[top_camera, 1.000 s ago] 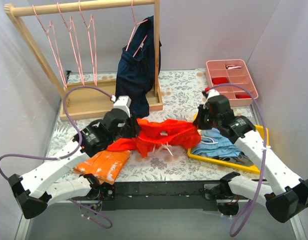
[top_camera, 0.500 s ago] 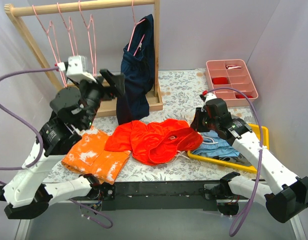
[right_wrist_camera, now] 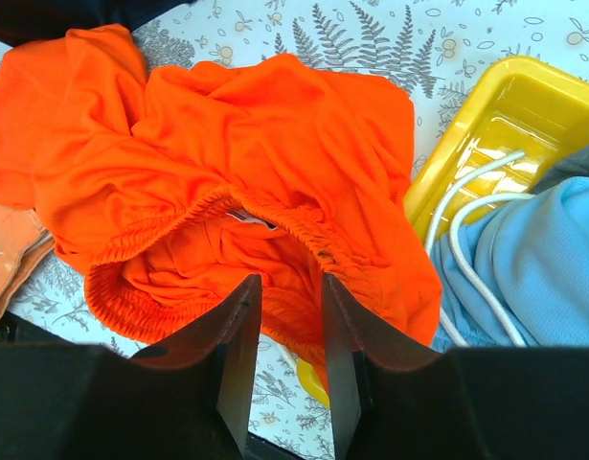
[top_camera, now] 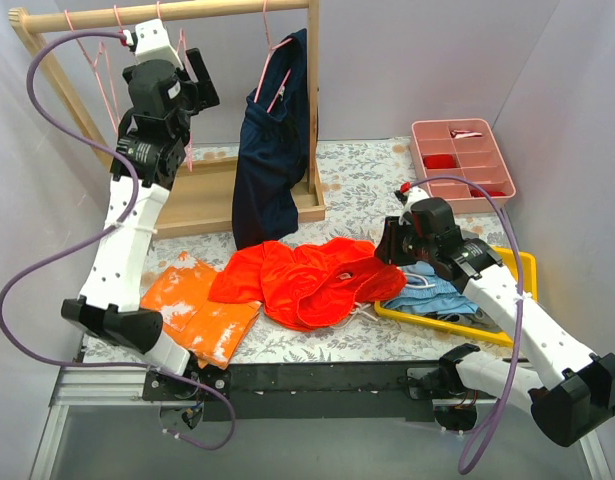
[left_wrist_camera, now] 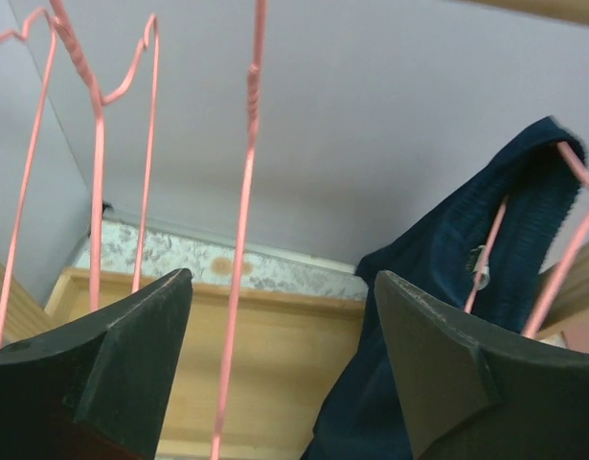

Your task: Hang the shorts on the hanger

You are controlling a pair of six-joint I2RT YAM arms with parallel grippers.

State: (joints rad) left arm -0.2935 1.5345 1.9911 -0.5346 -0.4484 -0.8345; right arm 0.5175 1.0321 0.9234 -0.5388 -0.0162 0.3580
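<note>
A: Where are the shorts (top_camera: 307,280) recorded?

B: They are logged at the centre of the overhead frame, crumpled on the patterned table (top_camera: 357,190). They are flanked by a speckled orange cloth (top_camera: 192,310) at lower left and a yellow tray (top_camera: 522,265) at right. One edge is draped over the tray's near rim, beside a blue cloth (top_camera: 432,290) that lies in the tray.

A: How is the right gripper (right_wrist_camera: 283,287) described?

B: It is seen low over the waistband, at the right edge of the shorts. Its jaws are drawn close, with a narrow gap left between them. Red fabric is visible through that gap, but whether any of it is pinched cannot be told.

A: And the left gripper (left_wrist_camera: 280,287)?

B: It is raised to the upper left of the overhead frame, just under the wooden pole (top_camera: 167,14). Its jaws are spread wide and nothing is grasped.

A: Where is the hanger (left_wrist_camera: 235,287) noted?

B: It is hung from the pole, and one pink wire of it is seen running down between the spread jaws, nearer the left one. No contact can be made out. Two more pink hangers (left_wrist_camera: 95,192) are recorded at the upper left of the wrist frame. A navy garment (left_wrist_camera: 447,316) is hung at the right.
</note>
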